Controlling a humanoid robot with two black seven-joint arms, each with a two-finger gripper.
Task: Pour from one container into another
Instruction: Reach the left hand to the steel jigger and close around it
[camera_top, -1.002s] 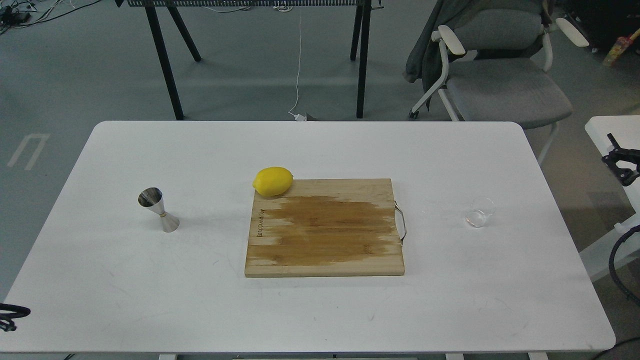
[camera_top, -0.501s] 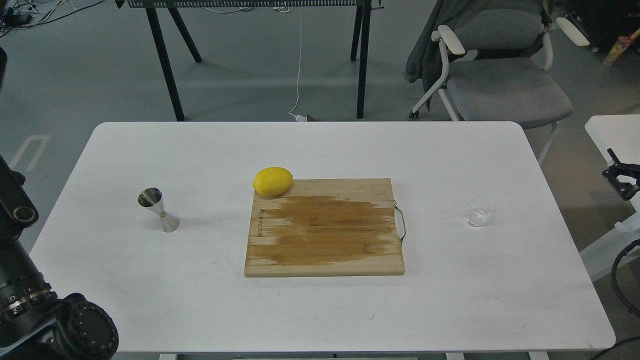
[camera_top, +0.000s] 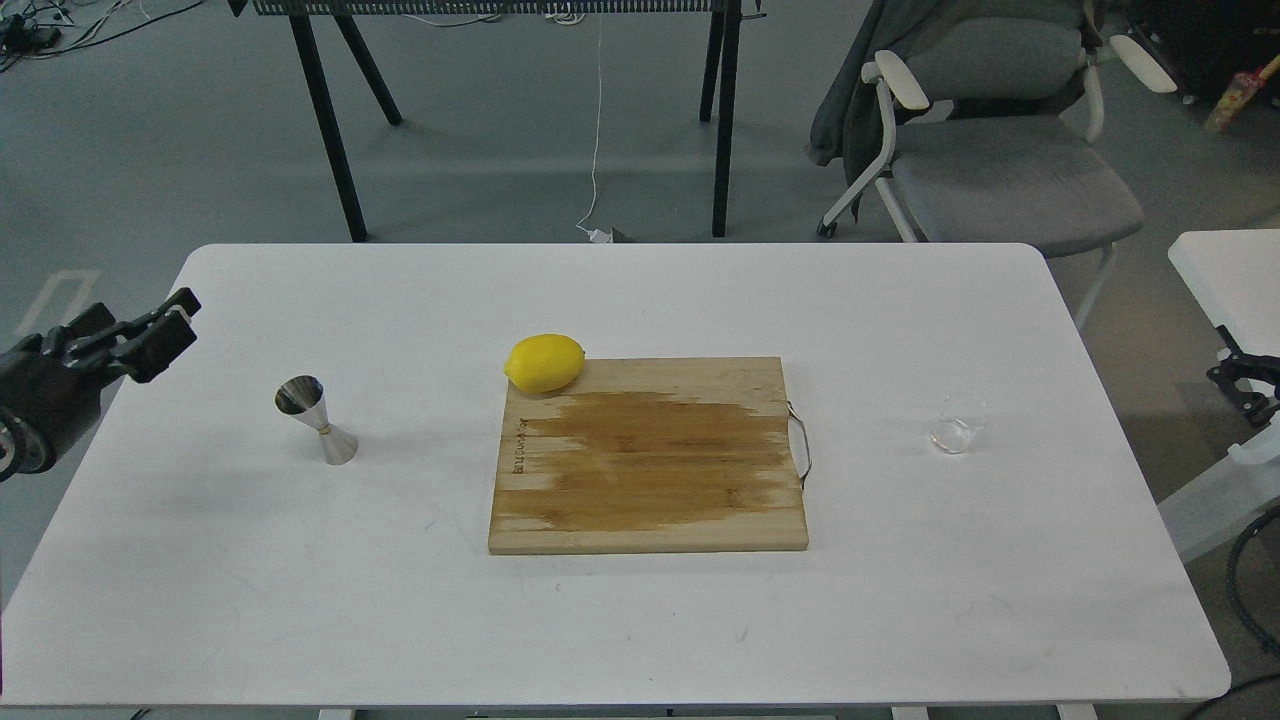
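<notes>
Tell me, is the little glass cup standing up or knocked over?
Standing up. The glass tumbler sits on its thick base on the white table, its open rim facing up, right of the cutting board.

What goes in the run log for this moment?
stage: approach | left gripper: open, empty, left of jigger | right gripper: off table edge, state unclear | tumbler: upright, untouched | pour: not started

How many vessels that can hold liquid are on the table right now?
2. The steel jigger stands left of the cutting board; the clear glass tumbler stands to its right. Nothing appears hidden.
</notes>
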